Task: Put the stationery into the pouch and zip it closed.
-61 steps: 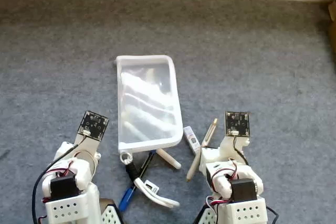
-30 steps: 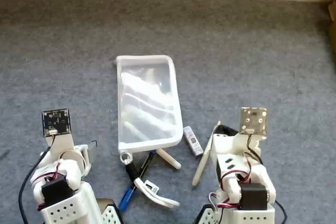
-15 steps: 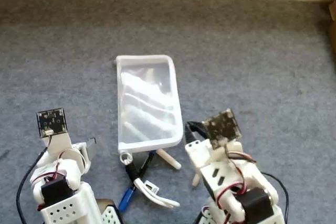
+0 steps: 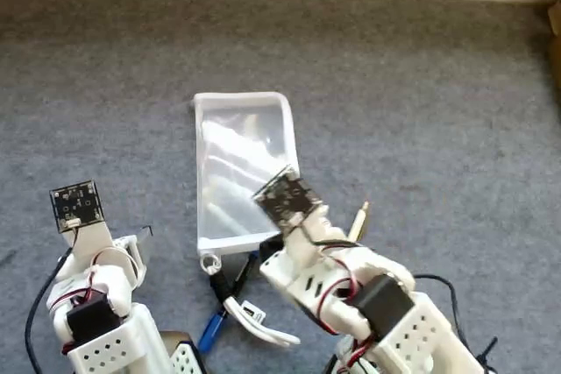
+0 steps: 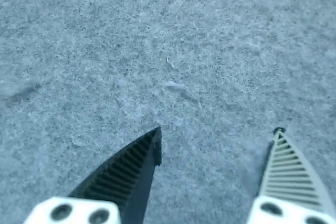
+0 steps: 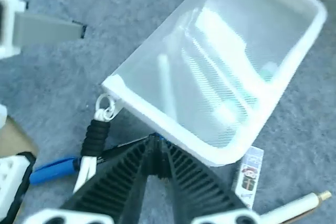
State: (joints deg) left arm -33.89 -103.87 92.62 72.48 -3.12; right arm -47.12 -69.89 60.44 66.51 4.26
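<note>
My right jaws, tips together, sit just beside the translucent white mesh pouch (image 6: 226, 77); my left jaws stand apart above the grey carpeted worktop (image 5: 157, 35).

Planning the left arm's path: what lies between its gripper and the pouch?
In the high view, bare carpet lies between the left gripper and the pouch.

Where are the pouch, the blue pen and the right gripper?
pouch (image 4: 241, 151), high view, middle of its mesh face.
blue pen (image 6: 52, 169), right wrist view, its blue barrel.
right gripper (image 6: 156, 142), right wrist view, where its closed fingertips meet.
</note>
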